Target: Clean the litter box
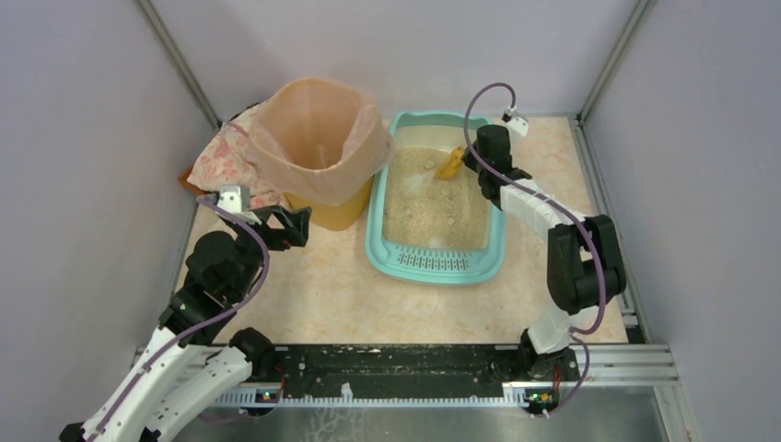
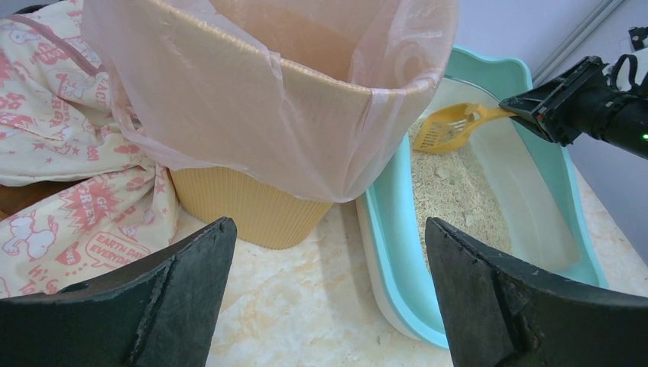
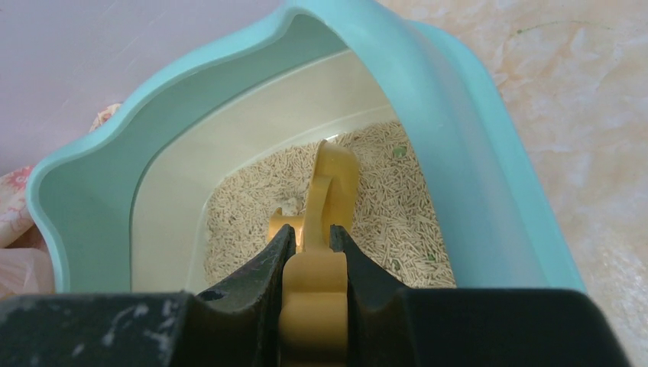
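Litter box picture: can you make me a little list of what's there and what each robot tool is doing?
litter box: teal tray, slotted grille at the near end
litter: beige, inside the tray
scoop: yellow, slotted, over the litter at the far end
right tool: shut on the scoop's handle
left tool: open, holding nothing, facing the bin
bin: rectangular, yellow, peach bag inside, left of the litter box
cloth: pink and white print, left of the bin
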Tool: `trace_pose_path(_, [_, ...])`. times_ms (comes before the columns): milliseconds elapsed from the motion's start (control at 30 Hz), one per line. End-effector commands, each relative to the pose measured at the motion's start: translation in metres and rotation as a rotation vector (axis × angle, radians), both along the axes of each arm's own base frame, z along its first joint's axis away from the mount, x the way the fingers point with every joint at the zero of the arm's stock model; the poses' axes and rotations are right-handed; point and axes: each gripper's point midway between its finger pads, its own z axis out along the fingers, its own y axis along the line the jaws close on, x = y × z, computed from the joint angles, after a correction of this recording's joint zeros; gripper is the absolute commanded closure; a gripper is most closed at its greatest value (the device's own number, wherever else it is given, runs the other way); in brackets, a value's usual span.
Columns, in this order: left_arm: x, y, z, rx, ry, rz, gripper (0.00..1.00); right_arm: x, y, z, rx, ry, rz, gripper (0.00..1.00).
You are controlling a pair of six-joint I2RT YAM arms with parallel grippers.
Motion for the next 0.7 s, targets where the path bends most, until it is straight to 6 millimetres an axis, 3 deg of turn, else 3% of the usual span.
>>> trace_pose_path(0, [0.001,0.001,0.000,0.009,-0.004,0.006,0.01,0.026,0.012,0.021,0.016,-0.078,-0.011,1.00])
trace_pose_path(333, [0.001,0.004,-0.001,0.016,-0.002,0.019,0.01,0.042,0.045,-0.012,0.063,-0.011,0.104,1.00])
trace_pose_path(667, [0.001,0.002,-0.002,0.011,0.000,0.013,0.01,0.026,0.077,-0.043,0.141,0.053,0.274,1.00])
